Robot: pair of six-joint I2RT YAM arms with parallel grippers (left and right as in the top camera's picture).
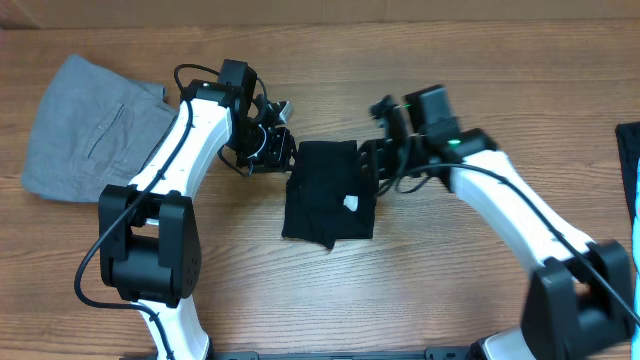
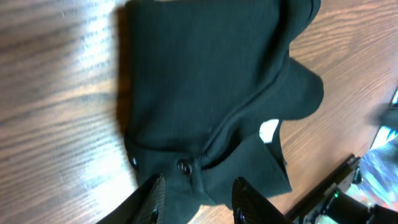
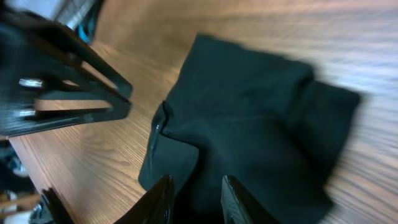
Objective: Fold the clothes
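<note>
Centrally, the clothes [image 1: 325,195] are lying on the desk [image 1: 450,290] as a folded black bundle, sitting between the two arms. The left gripper [image 1: 276,150] is hovering at the bundle's far left corner. Its fingers [image 2: 152,200] are standing moderately apart, with the fabric's edge lying in the gap and a small snap button [image 2: 185,167] showing just ahead of it; nothing is being pinched. The right gripper [image 1: 374,160] is sitting at the far right corner, its fingers [image 3: 163,198] parted more narrowly, with a slim gap over the dark cloth. A small white tag [image 1: 351,203] is showing near the bundle's right side. Off at the desk's far left, grey trousers [image 1: 90,125] are lying well apart from the bundle.
</note>
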